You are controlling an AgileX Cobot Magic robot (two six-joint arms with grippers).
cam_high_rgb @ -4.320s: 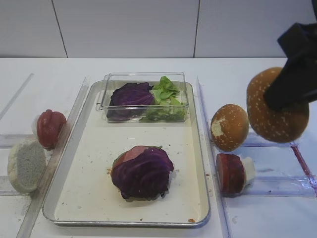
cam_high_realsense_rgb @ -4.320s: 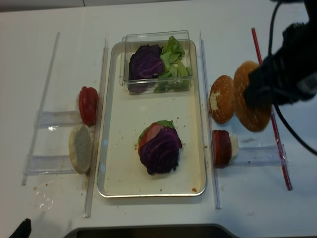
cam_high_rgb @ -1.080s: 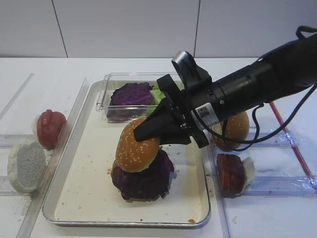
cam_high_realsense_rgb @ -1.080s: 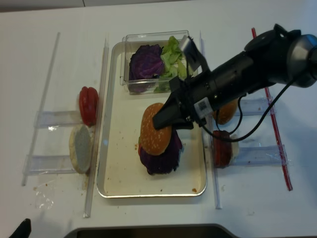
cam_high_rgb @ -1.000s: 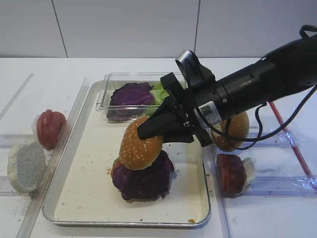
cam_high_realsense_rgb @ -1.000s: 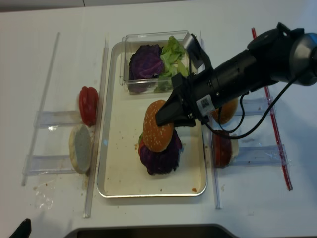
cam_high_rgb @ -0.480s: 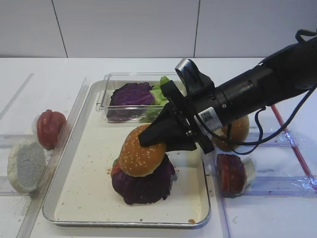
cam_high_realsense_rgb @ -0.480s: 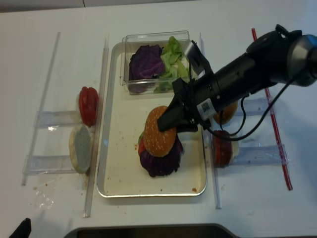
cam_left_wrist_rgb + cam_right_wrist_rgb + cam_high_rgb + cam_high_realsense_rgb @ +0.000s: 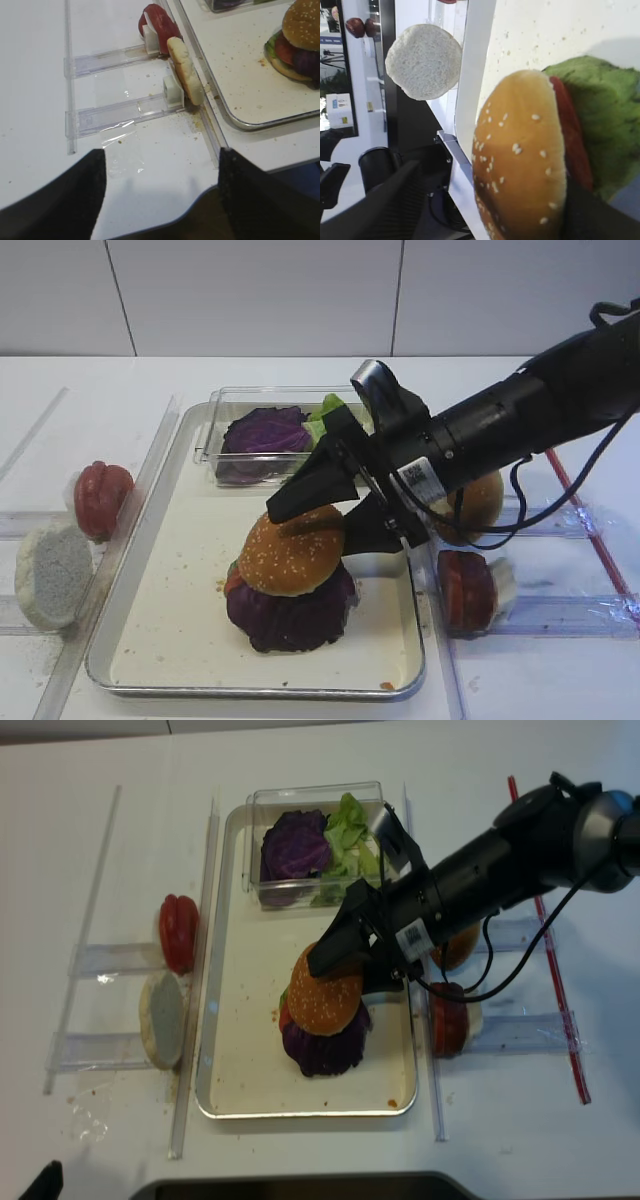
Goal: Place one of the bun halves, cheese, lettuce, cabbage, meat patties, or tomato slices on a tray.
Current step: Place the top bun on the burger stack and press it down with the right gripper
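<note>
A sesame-seeded bun half (image 9: 292, 552) (image 9: 325, 999) lies dome up on a stack topped with purple cabbage (image 9: 290, 612), in the middle of the silver tray (image 9: 175, 570) (image 9: 240, 1020). My right gripper (image 9: 336, 518) (image 9: 352, 967) is open, one finger on each side of the bun's far right edge and clear of it. In the right wrist view the bun (image 9: 520, 155) fills the centre, with a red slice (image 9: 574, 147) and a green leaf (image 9: 610, 125) under it. My left gripper (image 9: 162, 172) is open over the table's front edge, with nothing between its fingers.
A clear box (image 9: 290, 435) of cabbage and lettuce sits at the back of the tray. A brown bun (image 9: 487, 498) and a red slice (image 9: 463, 587) stand in racks on the right. Another red slice (image 9: 100, 498) and a pale bun half (image 9: 50, 575) stand on the left.
The right gripper carried the bun from the right rack to the stack, lowered it from tilted to flat, then opened and let it go.
</note>
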